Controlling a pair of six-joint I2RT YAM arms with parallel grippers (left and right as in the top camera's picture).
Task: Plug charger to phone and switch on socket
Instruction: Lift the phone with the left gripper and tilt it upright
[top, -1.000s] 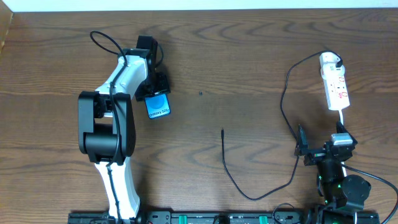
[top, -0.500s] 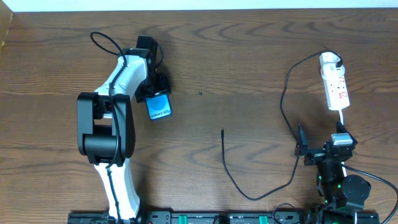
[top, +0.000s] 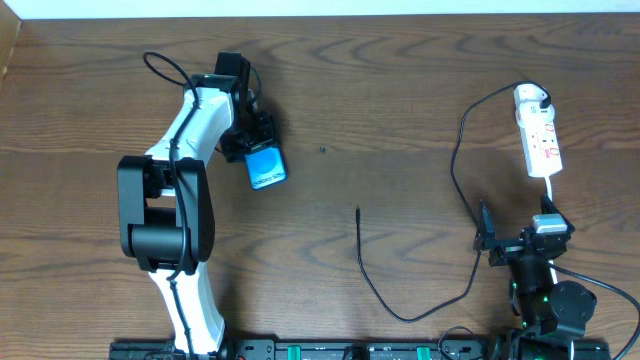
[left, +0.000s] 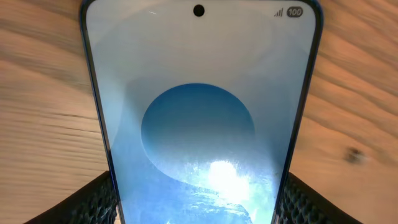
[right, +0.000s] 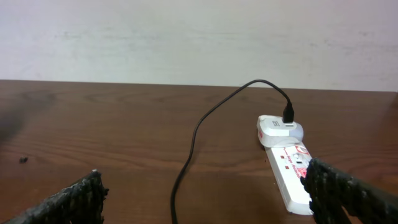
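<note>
My left gripper (top: 256, 148) is shut on the phone (top: 266, 167), whose blue screen shows at the table's left centre. In the left wrist view the phone (left: 199, 124) fills the frame, with a black finger (left: 99, 199) pressed on each long edge. The white socket (top: 540, 140) lies at the far right. The charger's white adapter (top: 529, 97) sits in the socket's far end. Its thin black cable (top: 455, 170) loops down to a loose plug tip (top: 358, 211) mid-table. My right gripper (top: 517, 225) stands open just below the socket (right: 289, 171), with nothing between its fingers.
The left arm's white links (top: 190, 130) reach from the front-left base over the table's left part. A black rail (top: 330, 350) runs along the front edge. A pale wall (right: 199, 37) rises behind the table's far edge. A small dark speck (top: 323, 151) lies mid-table.
The left gripper has shifted the phone slightly right and up-table, turning it a little. The right arm, socket and cable have not moved.
</note>
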